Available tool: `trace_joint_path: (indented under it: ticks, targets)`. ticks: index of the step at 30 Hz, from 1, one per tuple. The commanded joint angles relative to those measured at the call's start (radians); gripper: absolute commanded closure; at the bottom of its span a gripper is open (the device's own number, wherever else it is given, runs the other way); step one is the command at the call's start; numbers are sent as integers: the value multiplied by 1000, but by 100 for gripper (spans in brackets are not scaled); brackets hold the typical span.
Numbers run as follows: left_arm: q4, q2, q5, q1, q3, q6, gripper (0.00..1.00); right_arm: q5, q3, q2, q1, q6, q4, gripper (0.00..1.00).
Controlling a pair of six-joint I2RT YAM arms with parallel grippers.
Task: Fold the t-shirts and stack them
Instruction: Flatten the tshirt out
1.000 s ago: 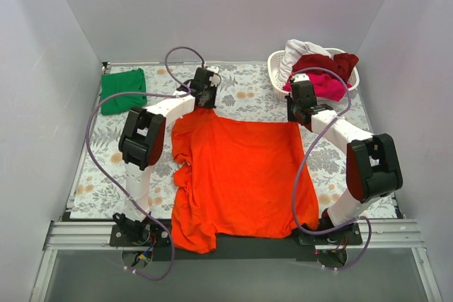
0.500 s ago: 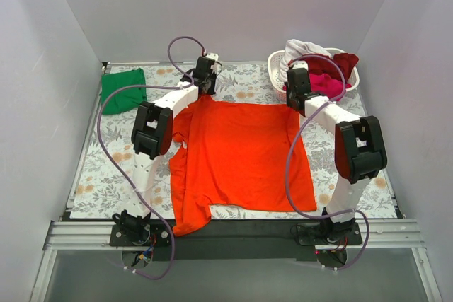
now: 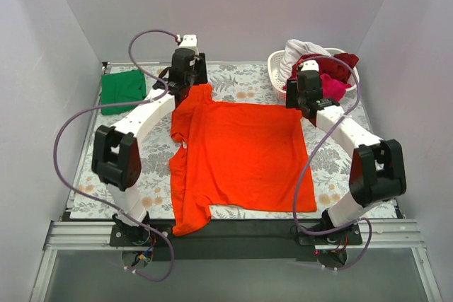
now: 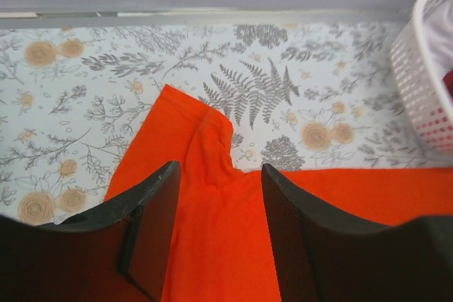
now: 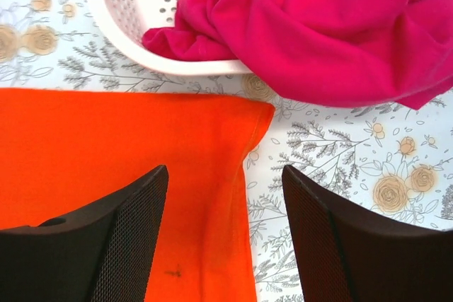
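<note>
A bright orange-red t-shirt [image 3: 241, 153] lies spread flat on the flowered table, its left side rumpled. My left gripper [image 3: 188, 81] hovers open over the shirt's far left corner [image 4: 191, 132]; cloth lies under the gap [image 4: 221, 167] but is not pinched. Above the far right corner [image 5: 241, 118] hangs my right gripper [image 3: 303, 98], its jaws open [image 5: 225, 169] and holding nothing. A folded green t-shirt [image 3: 122, 88] rests at the far left. White [image 3: 301, 51], dark red [image 3: 340, 65] and magenta [image 5: 333, 26] t-shirts are heaped in the basket.
The white lattice basket [image 3: 277, 65] stands at the far right corner, just beyond my right gripper, and shows at the right edge of the left wrist view [image 4: 425, 83]. Grey walls enclose the table on three sides.
Both grippers carried the orange-red shirt's far edge away from the near edge, then opened and let it go. The left arm swung out to the left.
</note>
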Motion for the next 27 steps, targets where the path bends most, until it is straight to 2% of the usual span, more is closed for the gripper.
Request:
trace_joint_path:
  ticks: [1,6,9,17,27]
  targets:
    - [33,-119,-55,10,-142,-118,53,-102,-78,-85,-2,40,11,40]
    - [29,-129,-26,50,-335,-218,55,-195,-179,-125,1,64,52,41]
    - [45,-123,-3,56,-387,-241,58,-207,-221,-137,1,69,60,41]
    - [83,-93,12,75,-466,-270,59,-222,-294,-165,4,75,81,41]
    - [115,-58,73,202,-552,-301,60,-204,-328,-156,6,82,87,41]
